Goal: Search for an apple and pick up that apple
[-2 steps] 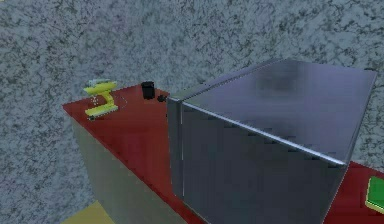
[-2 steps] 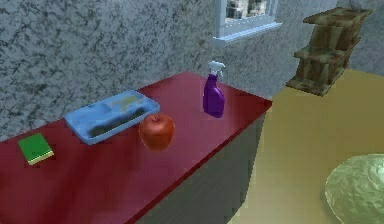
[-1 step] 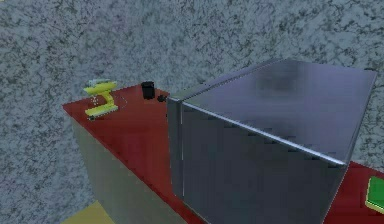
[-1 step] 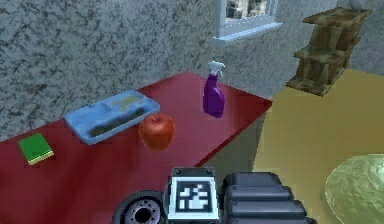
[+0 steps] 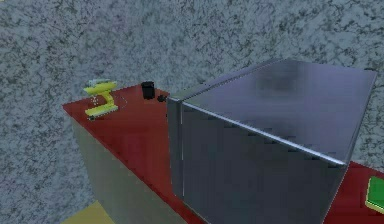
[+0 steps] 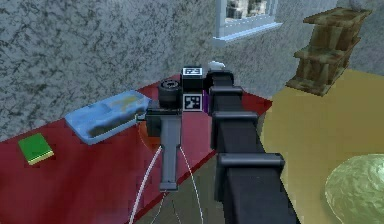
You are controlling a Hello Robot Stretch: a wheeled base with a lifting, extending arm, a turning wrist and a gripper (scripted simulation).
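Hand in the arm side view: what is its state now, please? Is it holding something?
Hand: cannot be told whether it holds anything; red counter lies behind it.

No readable text or labels anywhere

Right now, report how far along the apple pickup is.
Done: the robot stands at the red table, with the arm out over it. In hand: the search; the tool is by a blue tray, and I cannot tell whether it holds anything. The green book, dark cup and grey box are no apple. Left: find the apple and pick it up.
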